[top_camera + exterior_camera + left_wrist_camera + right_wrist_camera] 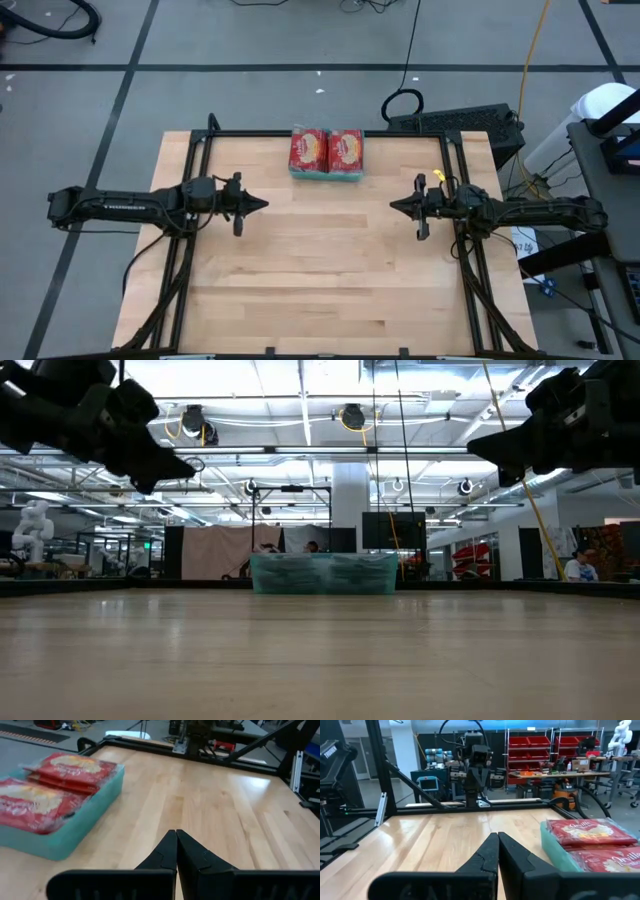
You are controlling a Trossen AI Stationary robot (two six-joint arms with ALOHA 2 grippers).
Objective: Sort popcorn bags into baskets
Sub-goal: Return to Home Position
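Light, floppy-looking popcorn bags [327, 150], best pinched edgewise, fill the tray [75, 832]; left claw [258, 205], right claw [397, 206] hang pressed together above tabletop [330, 280].

Robotics lab: red bin racks [535, 742], cluttered workbench [560, 774], white humanoid robot [33, 525] (in background), cables on floor [405, 100].

Not fully determinable: contents of teal tray [327, 178], 12 o'clock of my table [320, 280].
Item, popcorn bags [327, 150]: stack count untellable, lower ones covered; print too small to read. Tray floor hidden under bags; tray cut by the frame edge in both my wrist views.
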